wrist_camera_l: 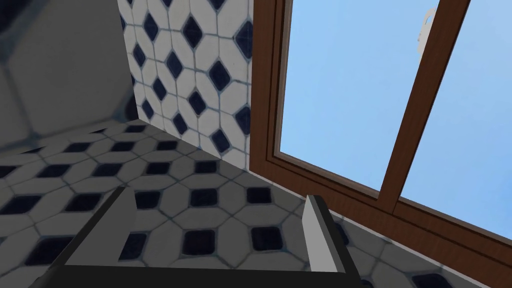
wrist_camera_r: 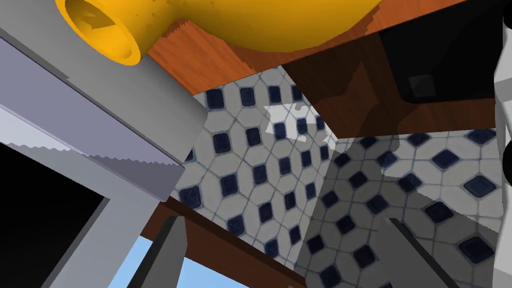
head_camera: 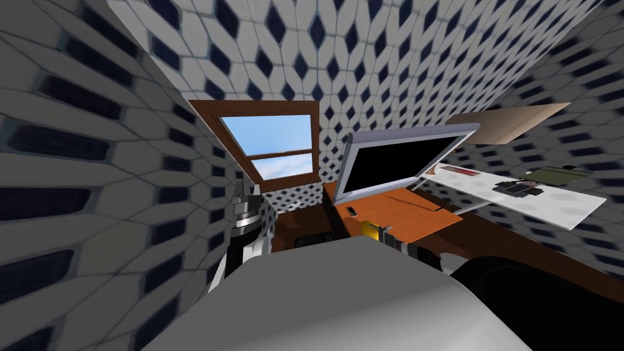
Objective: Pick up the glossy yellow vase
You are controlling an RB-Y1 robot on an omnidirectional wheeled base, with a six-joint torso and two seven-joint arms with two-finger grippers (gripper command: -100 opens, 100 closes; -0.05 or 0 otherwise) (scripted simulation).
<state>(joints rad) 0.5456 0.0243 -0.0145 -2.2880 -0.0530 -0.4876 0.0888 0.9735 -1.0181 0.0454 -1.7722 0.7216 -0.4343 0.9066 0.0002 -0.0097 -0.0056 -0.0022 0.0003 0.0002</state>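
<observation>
Right gripper [wrist_camera_r: 292, 257]: nearest the lens; its two blades stand wide apart with nothing between them, and blue-and-white tiles show through the gap.
Yellow vase [wrist_camera_r: 270, 22]: glossy, with a rounded body, a short neck and a flared open mouth. It lies ahead of the right fingertips, past them and apart from both blades, not inside the gap. From the head camera it is a small yellow spot just beside the gripper's tip.
Desk [head_camera: 420, 222]: orange-brown wooden top; the vase rests on it, close to the edge nearest the gripper.
Monitor [head_camera: 399, 159]: grey frame and black screen, standing on the desk beyond the vase. Its frame runs past the outer side of one right blade, and the vase's mouth is on that same side.
Small dark object [head_camera: 351, 211]: on the desk between the monitor's foot and the vase; too small to name.
Window [head_camera: 273, 146]: brown frame with blue sky, on the tiled wall farther from the right gripper than the desk's near edge.
Left gripper [wrist_camera_l: 217, 235]: blades wide apart, holding nothing. That arm is raised near the window, well apart from the vase.
White table [head_camera: 548, 204]: beyond the desk, on the side away from the left arm, carrying a few flat dark items that I cannot name.
Tan board [head_camera: 506, 122]: flat against the tiled wall above the white table.
</observation>
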